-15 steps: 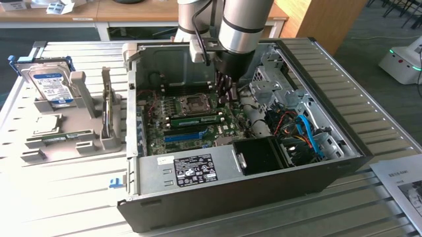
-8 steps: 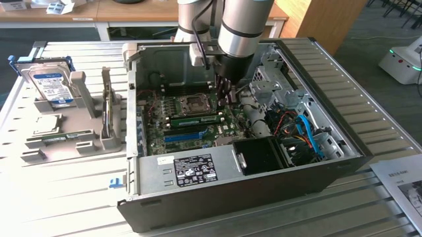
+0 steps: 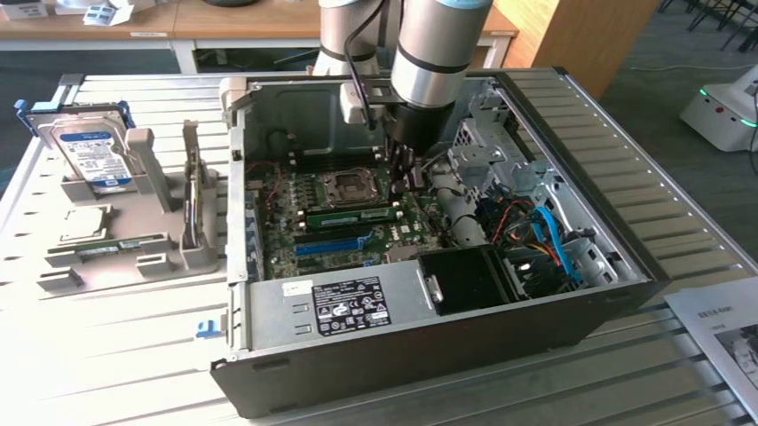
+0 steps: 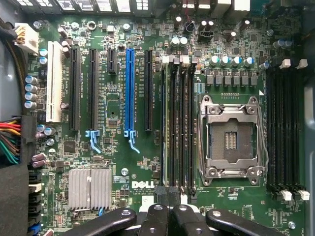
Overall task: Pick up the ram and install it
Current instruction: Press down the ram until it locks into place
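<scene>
The ram point(image 3: 355, 216), a long green stick with a white label, stands on edge in a memory slot just in front of the CPU socket point(image 3: 351, 185) inside the open computer case. My gripper point(image 3: 410, 174) hangs just above the motherboard at the stick's end towards the exterior view's right, and nothing is between its fingers. In the wrist view the black fingers point(image 4: 156, 219) are pressed together, so the gripper point(image 4: 169, 197) is shut, at one end of the bank of dark memory slots point(image 4: 178, 123) beside the CPU socket point(image 4: 231, 137).
The case walls point(image 3: 414, 328) and the drive cage with blue cables point(image 3: 551, 240) close in around the arm. A blue slot point(image 4: 130, 93) runs beside the memory slots. On the grey fixture point(image 3: 154, 204) stand a blue-labelled hard drive point(image 3: 95, 151) and another green strip point(image 3: 119, 244).
</scene>
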You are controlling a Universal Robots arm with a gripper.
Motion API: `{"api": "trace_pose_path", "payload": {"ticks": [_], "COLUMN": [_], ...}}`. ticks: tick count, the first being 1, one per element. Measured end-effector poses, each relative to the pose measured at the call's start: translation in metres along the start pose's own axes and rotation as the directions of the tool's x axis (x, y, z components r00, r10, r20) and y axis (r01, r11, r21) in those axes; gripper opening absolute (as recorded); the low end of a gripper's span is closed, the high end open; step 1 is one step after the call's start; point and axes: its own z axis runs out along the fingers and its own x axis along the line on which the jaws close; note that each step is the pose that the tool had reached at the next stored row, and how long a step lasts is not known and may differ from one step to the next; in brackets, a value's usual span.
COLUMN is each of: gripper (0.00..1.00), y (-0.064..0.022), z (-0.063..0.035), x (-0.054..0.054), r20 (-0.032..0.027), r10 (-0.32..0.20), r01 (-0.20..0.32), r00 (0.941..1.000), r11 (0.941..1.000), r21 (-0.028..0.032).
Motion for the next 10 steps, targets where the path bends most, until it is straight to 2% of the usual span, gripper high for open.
{"api": "trace_pose_path", "payload": {"ticks": [10], "gripper": [0.10], "y": [-0.0003], "z": [0.0062], "x": [0.0003], "r20": [0.0002], "r10": [0.000], "r01": [0.000], "r00": [1.0000], "r11": [1.0000], "r21": [0.0000]}}
